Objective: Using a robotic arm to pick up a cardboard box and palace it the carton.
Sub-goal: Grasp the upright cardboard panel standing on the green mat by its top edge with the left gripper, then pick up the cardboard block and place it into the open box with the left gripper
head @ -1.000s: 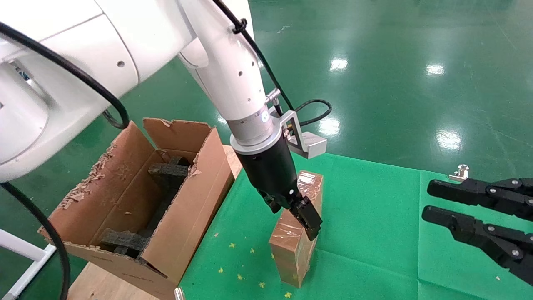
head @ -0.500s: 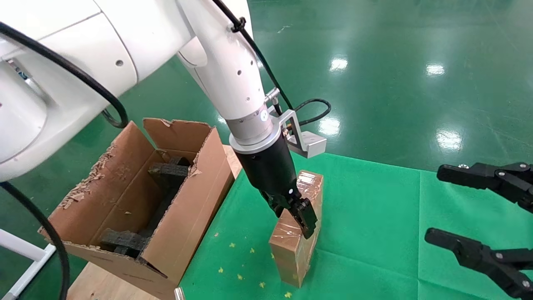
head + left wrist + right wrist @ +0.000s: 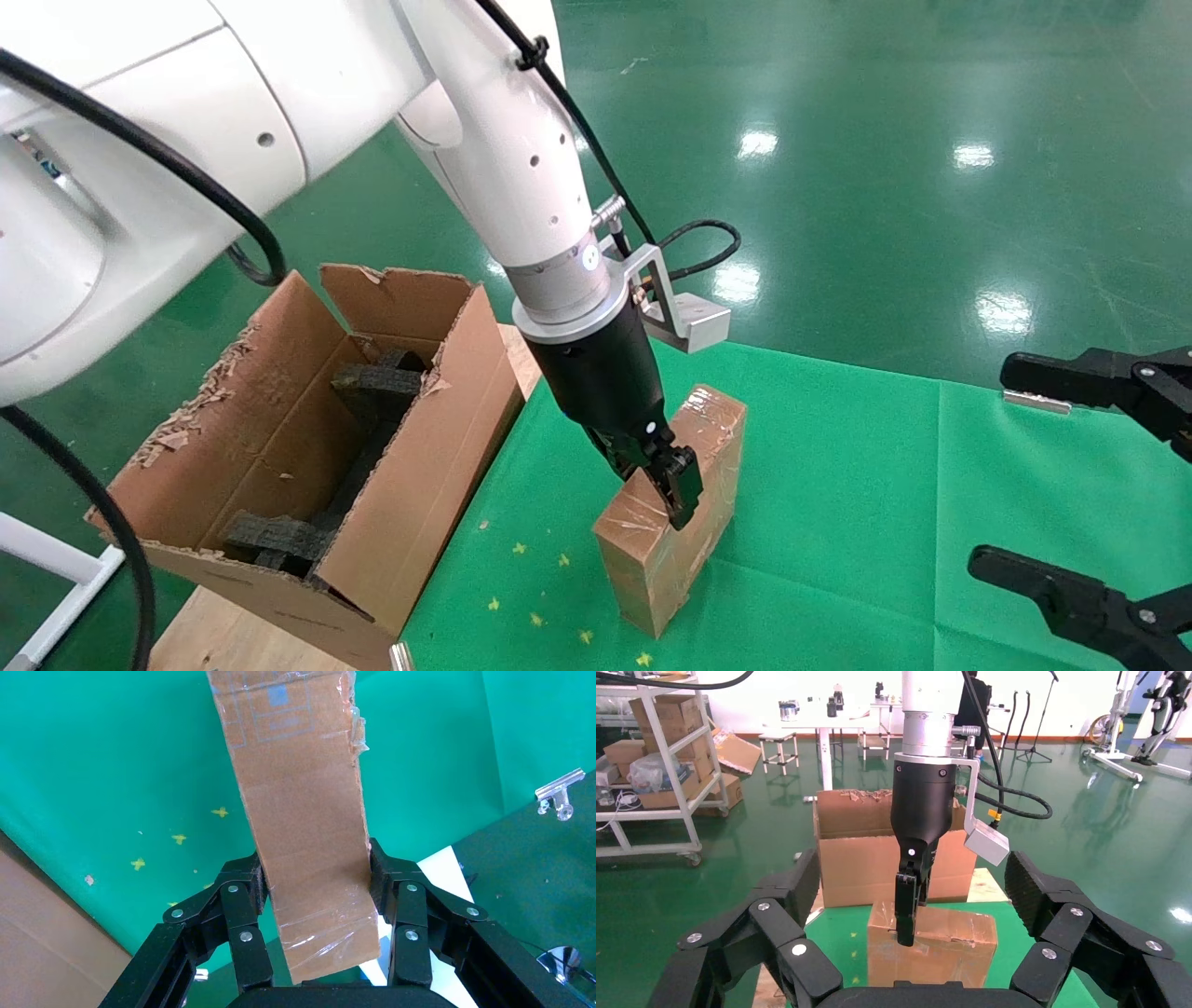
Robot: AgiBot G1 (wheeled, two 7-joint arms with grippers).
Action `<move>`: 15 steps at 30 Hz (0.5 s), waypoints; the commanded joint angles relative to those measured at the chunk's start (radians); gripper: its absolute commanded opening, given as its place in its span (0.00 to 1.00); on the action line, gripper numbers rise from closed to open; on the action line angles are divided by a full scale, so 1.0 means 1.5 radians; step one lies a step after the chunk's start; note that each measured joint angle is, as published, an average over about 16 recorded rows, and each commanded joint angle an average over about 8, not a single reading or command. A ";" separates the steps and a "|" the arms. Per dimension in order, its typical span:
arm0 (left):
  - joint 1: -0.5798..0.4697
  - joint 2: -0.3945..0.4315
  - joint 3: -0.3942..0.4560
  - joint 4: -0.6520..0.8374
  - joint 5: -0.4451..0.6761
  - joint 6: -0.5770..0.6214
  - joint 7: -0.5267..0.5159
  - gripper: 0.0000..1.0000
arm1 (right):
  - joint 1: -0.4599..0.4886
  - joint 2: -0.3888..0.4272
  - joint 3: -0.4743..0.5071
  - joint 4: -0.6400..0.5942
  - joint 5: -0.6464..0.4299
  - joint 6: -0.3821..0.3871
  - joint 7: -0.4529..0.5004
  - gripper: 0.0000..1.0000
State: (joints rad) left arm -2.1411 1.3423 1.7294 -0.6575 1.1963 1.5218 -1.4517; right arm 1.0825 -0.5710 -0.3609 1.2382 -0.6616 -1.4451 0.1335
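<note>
The robotic arm's left gripper (image 3: 666, 489) is shut on the cardboard box (image 3: 684, 550), a slim brown box in glossy tape standing on its long edge on the green mat. The left wrist view shows its fingers (image 3: 246, 881) pressed against both sides of the box (image 3: 302, 811). The carton (image 3: 307, 447), with torn flaps and black foam inside, stands close to the left of the box. The right gripper (image 3: 1071, 485) is wide open and empty at the right edge, facing the box (image 3: 947, 952) and the carton (image 3: 863, 860) behind it.
A green mat (image 3: 838, 466) covers the table, with small yellow marks near the box. A metal binder clip (image 3: 1034, 401) lies on the mat by the right gripper. The carton rests on a wooden board (image 3: 233, 634). Shelves and tables stand far off.
The left gripper has closed tighter on the box, and the box's far end has swung to the right. The right gripper's fingers have spread wide apart.
</note>
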 commanded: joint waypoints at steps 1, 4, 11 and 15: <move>0.001 -0.002 0.001 -0.004 0.000 0.000 -0.001 0.00 | 0.000 0.000 0.000 0.000 0.000 0.000 0.000 1.00; -0.015 -0.017 -0.008 0.002 -0.005 -0.009 0.003 0.00 | 0.000 0.000 0.000 0.000 0.000 0.000 0.000 1.00; -0.087 -0.072 -0.048 0.058 -0.029 -0.034 0.044 0.00 | 0.000 0.000 0.000 0.000 0.000 0.000 0.000 1.00; -0.139 -0.108 -0.067 0.103 -0.038 -0.034 0.080 0.00 | 0.000 0.000 0.000 0.000 0.000 0.000 0.000 1.00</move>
State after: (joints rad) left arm -2.3477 1.1833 1.6395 -0.5027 1.1535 1.4738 -1.3304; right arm 1.0825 -0.5710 -0.3609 1.2382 -0.6616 -1.4451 0.1335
